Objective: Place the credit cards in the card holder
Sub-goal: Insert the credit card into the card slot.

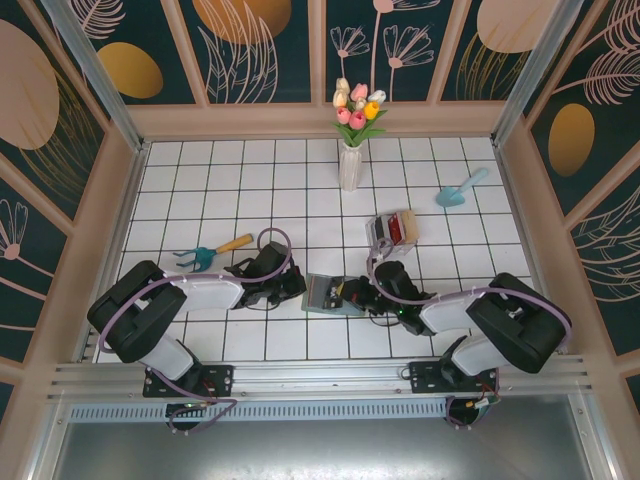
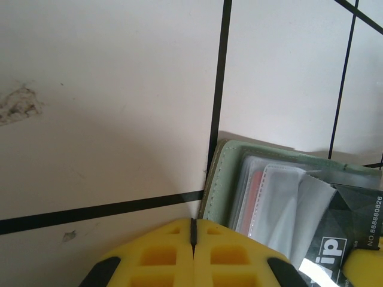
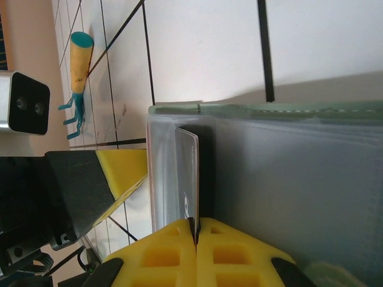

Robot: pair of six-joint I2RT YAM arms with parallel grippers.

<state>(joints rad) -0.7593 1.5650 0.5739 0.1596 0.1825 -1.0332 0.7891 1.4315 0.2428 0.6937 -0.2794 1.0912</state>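
The grey-green card holder [image 1: 322, 293] lies open on the tiles between my two grippers, its clear sleeves [image 3: 287, 179] fanned up. My right gripper [image 3: 195, 226] is shut on a dark grey credit card [image 3: 187, 173], held on edge with its far end between the sleeves. In the top view the right gripper [image 1: 352, 296] sits at the holder's right side. My left gripper [image 2: 193, 230] is shut on the holder's green edge [image 2: 218, 179]. A red card [image 2: 258, 185] shows inside one sleeve, and the dark card [image 2: 353, 221] stands at the right.
A clear plastic box [image 1: 394, 230] with red cards stands behind the holder. A small rake with a wooden handle [image 1: 215, 252] lies behind the left arm. A white vase of tulips [image 1: 351, 150] and a teal scoop [image 1: 458, 188] are at the back.
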